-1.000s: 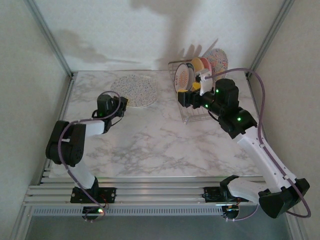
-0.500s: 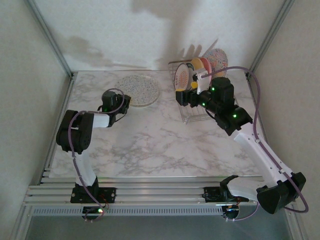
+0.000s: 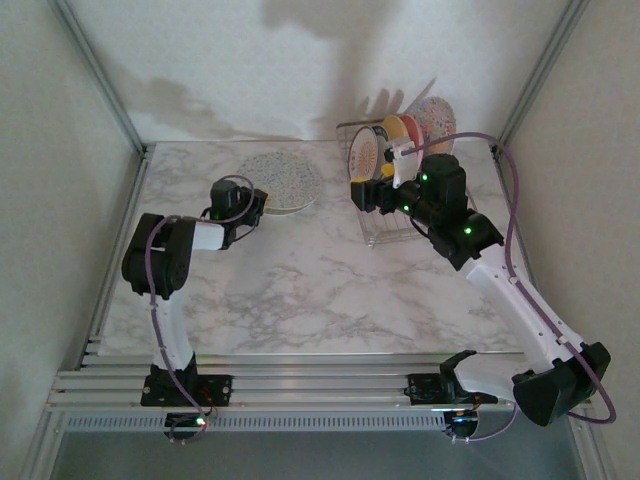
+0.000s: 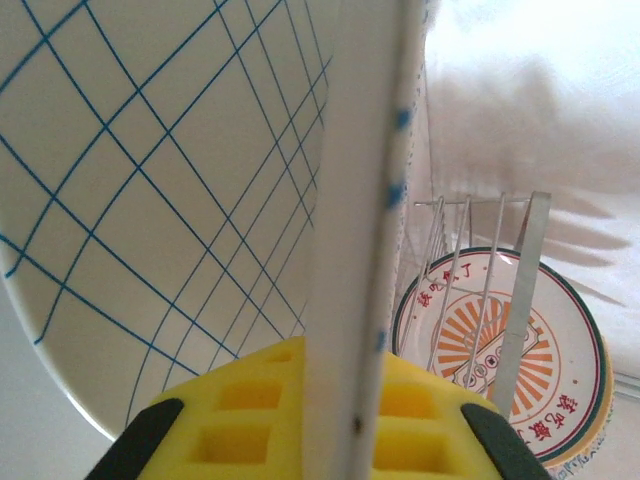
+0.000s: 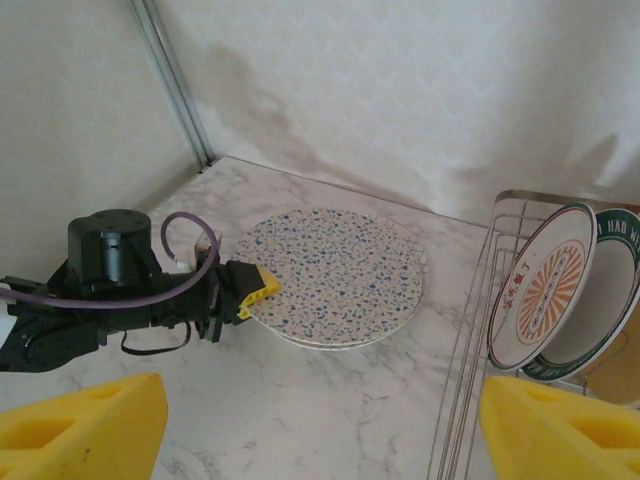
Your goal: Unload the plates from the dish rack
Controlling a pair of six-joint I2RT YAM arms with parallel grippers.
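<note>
Clamping the grid-lined plate [image 4: 150,200] edge-on — left gripper [image 4: 352,415] closed.

**Lettering on the plates.** Round white plate with an orange sunburst motif and a thin dark rim [image 4: 575,340] [image 5: 545,285]: red characters, apparently East Asian script, run round the white band between motif and rim. Small marks also stand at the motif's centre. Some of the red characters are sharp enough to make out in the left wrist view.

Round white plate with a broad dark green rim [image 5: 608,305], just behind the first: white capitals on the rim begin "HA". The rest is blurred and cut off by the frame edge.
</note>
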